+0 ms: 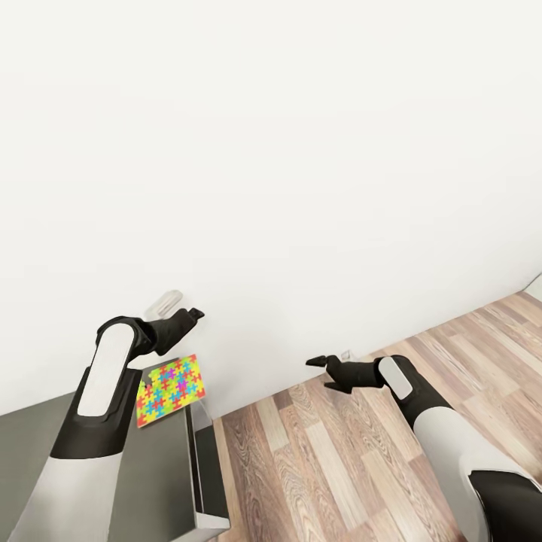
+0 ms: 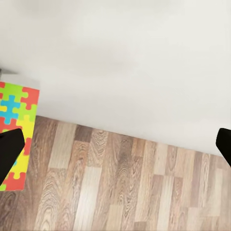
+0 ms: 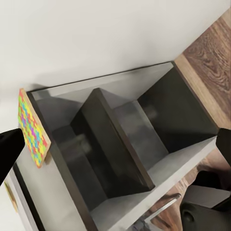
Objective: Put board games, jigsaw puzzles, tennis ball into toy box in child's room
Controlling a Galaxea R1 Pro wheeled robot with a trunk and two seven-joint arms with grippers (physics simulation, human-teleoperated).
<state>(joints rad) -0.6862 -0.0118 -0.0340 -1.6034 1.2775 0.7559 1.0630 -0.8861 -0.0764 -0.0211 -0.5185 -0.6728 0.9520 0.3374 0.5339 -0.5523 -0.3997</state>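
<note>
One jigsaw puzzle (image 1: 172,389), a thin square of many-coloured pieces, lies flat at the far corner of the grey table (image 1: 162,467), close to its edge by the white wall. My left gripper (image 1: 194,314) hovers open just above and beyond it; its wrist view has the puzzle (image 2: 14,127) beside one dark fingertip (image 2: 9,154). Out over the wood floor, my right gripper (image 1: 316,363) is open and holds nothing. Its camera looks back at the table's dark open compartments (image 3: 120,144), with the puzzle (image 3: 31,127) seen edge-on. The board games, tennis ball, toy box and bed are out of view.
A bare white wall (image 1: 301,150) stands directly ahead. Wood-plank floor (image 1: 339,452) stretches to the right of the table. A pale translucent shape (image 1: 165,303) sits against the wall behind my left wrist. Dark open compartments (image 1: 207,482) face the floor.
</note>
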